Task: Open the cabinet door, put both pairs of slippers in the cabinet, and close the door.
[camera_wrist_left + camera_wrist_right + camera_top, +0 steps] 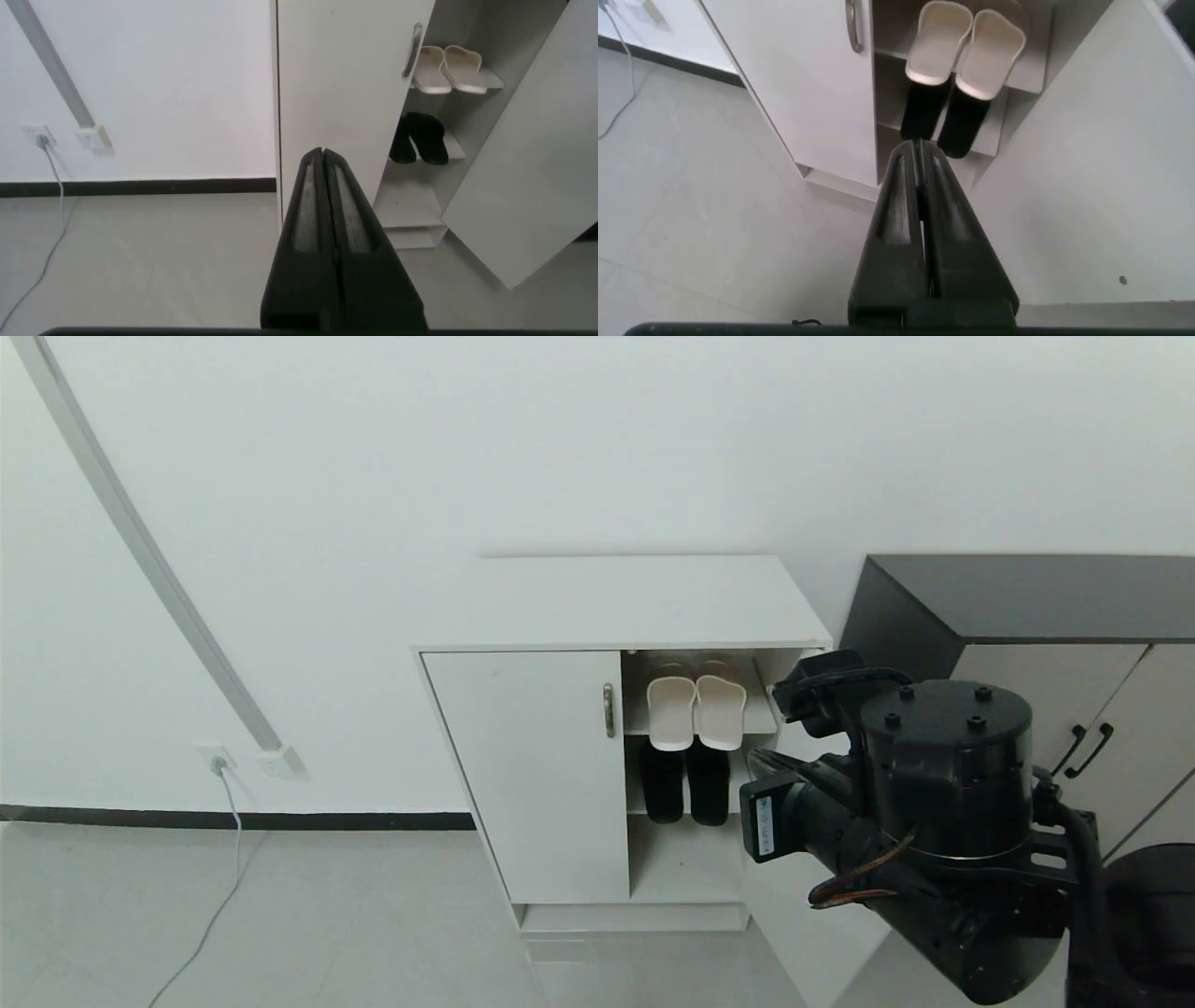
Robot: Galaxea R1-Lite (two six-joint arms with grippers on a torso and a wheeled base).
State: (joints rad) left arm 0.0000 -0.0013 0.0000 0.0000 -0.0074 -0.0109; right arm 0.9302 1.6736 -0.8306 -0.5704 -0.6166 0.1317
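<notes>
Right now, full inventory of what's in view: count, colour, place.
cabinet: one, white, against the wall
closed door: one, white, left half of the cabinet, with a metal handle
open door: one, white, right half, swung out
cream slippers: one pair, upper shelf, toes sticking out
black slippers: one pair, on the shelf below
second cabinet: one, black top, pale doors, to the right
wall sockets: two, white, low on the wall to the left
cable: one, grey, from a socket down to the floor
wall conduit: one, grey, slanting down to the sockets
left gripper: one, black, shut, empty
right gripper: one, black, shut, empty, facing the shelves
</notes>
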